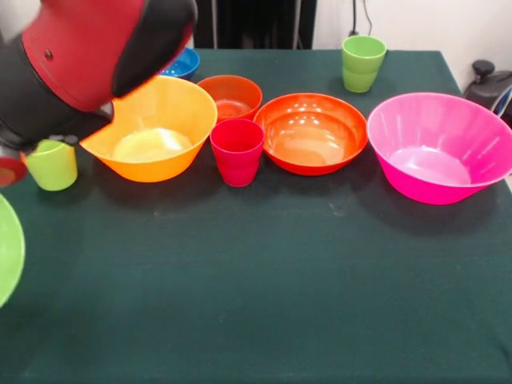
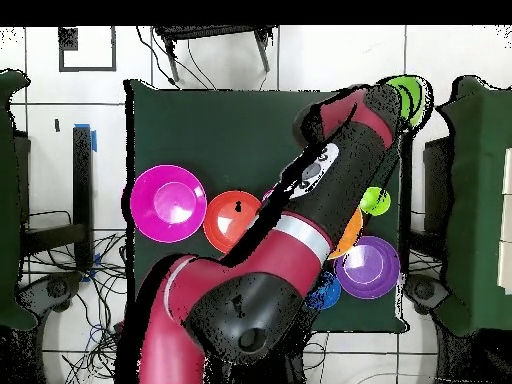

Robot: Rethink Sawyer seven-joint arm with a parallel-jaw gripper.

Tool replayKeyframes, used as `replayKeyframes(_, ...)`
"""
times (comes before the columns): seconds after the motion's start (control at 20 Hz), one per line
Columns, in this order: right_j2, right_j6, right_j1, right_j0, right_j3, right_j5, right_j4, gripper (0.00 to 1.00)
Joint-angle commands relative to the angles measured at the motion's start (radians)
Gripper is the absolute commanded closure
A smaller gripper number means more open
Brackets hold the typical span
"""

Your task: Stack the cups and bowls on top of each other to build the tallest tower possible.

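Note:
My red and black arm [image 1: 88, 56] reaches over the table's left side in the front view. In the overhead view its end with the gripper [image 2: 390, 104] is at the lime green bowl [image 2: 411, 92], which shows at the front view's left edge [image 1: 6, 250]. My gripper holds that bowl tilted above the table; all other bowls and cups stand apart, upright, none on another. In a row stand the large yellow-orange bowl [image 1: 152, 132], the red-pink cup [image 1: 237, 150], the medium orange bowl [image 1: 310, 132] and the large pink bowl [image 1: 440, 148]. One light green cup [image 1: 52, 164] stands left, another [image 1: 362, 62] far right.
The small dark orange bowl [image 1: 230, 96] and the small blue bowl [image 1: 182, 62] stand behind the yellow-orange one. The purple bowl [image 2: 367, 266] shows only in the overhead view, near the table's corner. The arm hides much of the table in that view.

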Motion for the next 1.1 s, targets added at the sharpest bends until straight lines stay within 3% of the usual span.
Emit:
replayKeyframes(0.05, 0.010, 0.294, 0.089, 0.019, -0.086, 0.179, 0.104, 1.00)
replayKeyframes(0.45, -0.040, 0.317, 0.113, 0.033, -0.115, 0.249, 0.180, 1.00)
replayKeyframes(1.1, -0.102, 0.311, 0.120, 0.046, -0.136, 0.315, 0.248, 1.00)
